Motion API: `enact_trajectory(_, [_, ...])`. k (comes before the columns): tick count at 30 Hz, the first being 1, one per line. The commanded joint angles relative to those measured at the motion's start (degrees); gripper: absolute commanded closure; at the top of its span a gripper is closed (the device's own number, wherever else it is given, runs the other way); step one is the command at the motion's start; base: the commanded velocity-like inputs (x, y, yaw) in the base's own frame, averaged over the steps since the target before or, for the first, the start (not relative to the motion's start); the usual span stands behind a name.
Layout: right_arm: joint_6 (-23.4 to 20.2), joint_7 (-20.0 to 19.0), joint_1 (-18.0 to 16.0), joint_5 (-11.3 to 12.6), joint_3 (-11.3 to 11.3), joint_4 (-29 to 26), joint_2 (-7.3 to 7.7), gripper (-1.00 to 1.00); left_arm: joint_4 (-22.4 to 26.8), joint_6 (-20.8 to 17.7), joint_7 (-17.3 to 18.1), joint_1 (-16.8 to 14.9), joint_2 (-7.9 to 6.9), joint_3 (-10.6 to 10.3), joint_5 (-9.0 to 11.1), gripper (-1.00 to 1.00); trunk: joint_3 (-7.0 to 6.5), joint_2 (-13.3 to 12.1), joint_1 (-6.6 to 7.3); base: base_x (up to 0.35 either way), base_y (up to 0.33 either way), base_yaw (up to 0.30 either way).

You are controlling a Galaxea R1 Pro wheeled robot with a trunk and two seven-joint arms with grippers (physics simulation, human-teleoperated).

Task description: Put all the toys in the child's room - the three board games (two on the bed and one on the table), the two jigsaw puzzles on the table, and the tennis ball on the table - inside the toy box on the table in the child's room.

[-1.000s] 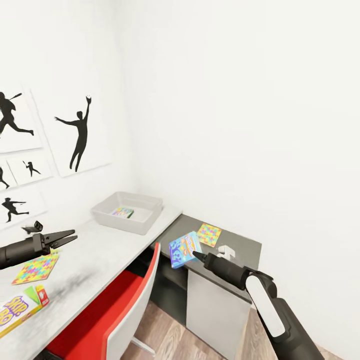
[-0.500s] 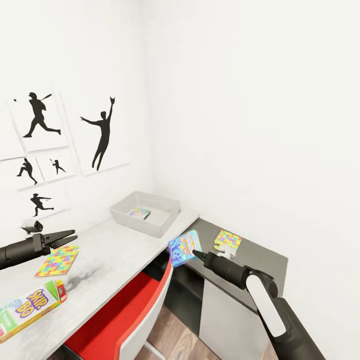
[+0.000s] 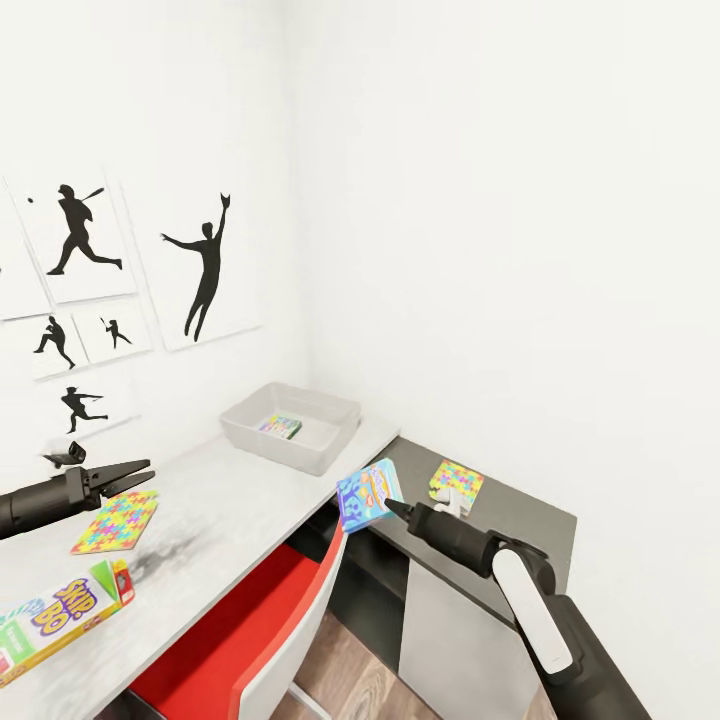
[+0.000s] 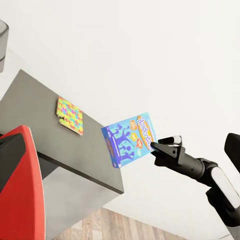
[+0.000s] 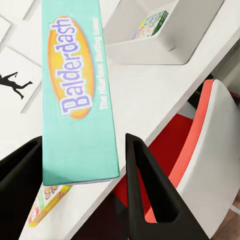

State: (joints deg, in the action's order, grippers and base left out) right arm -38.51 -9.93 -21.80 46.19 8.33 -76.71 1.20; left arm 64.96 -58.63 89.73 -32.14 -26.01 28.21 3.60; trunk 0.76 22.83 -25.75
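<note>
My right gripper [image 3: 390, 508] is shut on the small blue board game [image 3: 368, 495] [image 5: 80, 100], holding it upright in the air between the desk and the dark cabinet [image 3: 520, 512]. The pale toy box [image 3: 330, 415] stands at the table's [image 3: 230, 500] far corner with a green-edged board game [image 3: 281, 427] inside. One jigsaw puzzle [image 3: 456, 481] lies on the cabinet, another jigsaw puzzle [image 3: 116, 521] lies on the desk under my open left gripper [image 3: 150, 471]. The SKIP-BO game [image 3: 55, 620] lies near the desk's front. The tennis ball and the bed are out of view.
A red chair with a white back [image 3: 270, 640] is pushed under the desk, just below the held game. The small white object [image 3: 450, 500] over the cabinet is part of my right gripper. Baseball silhouette prints [image 3: 205, 265] hang on the left wall; white walls close the corner.
The view swung left over the first half second, shifting everything rightward in the picture. Since then nothing has visibly moved; the blue game stays in my right gripper.
</note>
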Motion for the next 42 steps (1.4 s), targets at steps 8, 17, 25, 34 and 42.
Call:
enact_trajectory(8, [-0.2,-0.1,0.0,-0.1,0.0,0.0,0.03,1.00,0.0,-0.6,0.3,0.0,-0.01,0.0,-0.1,-1.00,0.08,0.1,-0.03,0.129,-0.126,0.000])
enact_trajectory(17, [-0.2,-0.1,-0.1,-0.1,0.0,0.0,0.03,1.00,0.0,-0.6,0.3,0.0,-0.01,0.0,-0.1,-1.00,0.08,0.1,-0.03,0.052,-0.050,0.045])
enact_trajectory(25, [-0.2,0.0,-0.1,-0.1,0.0,0.1,0.02,1.00,0.0,-0.6,0.3,0.0,-0.01,0.0,-0.1,-1.00,0.08,0.1,-0.03,0.068,-0.001,0.270])
enact_trajectory(34, [-0.1,-0.1,-0.1,-0.2,0.0,0.3,0.03,1.00,0.0,-0.6,0.3,0.0,-0.01,0.0,-0.1,-1.00,0.09,0.1,-0.03,0.019,0.000,0.229])
enact_trajectory(42, [-0.2,-0.2,0.0,-0.1,0.0,0.0,0.08,1.00,0.0,-0.6,0.3,0.0,-0.01,0.0,-0.1,-1.00,0.09,0.1,-0.03,0.000,0.000,0.014])
